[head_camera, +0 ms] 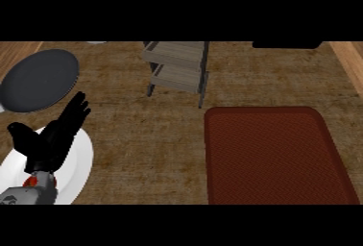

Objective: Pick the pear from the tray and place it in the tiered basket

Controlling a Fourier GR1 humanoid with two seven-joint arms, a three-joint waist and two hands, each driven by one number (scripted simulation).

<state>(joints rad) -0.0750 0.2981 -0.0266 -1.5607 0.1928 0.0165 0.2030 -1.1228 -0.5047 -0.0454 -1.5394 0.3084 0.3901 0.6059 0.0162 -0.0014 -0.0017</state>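
A dark red tray (273, 153) lies on the counter at the right, and I see no pear on it. The tiered basket (177, 67), with beige shelves in a dark metal frame, stands at the back centre. No pear shows on its visible shelves. My left hand (53, 134) rests open at the left, fingers straight and pointing up, above a white plate. My right hand shows nowhere in this view.
A dark grey round pan (39, 79) lies at the back left. A white plate (74, 166) sits under my left hand at the lower left. A black object (287, 44) sits at the far back right. Wooden edges border the counter on both sides.
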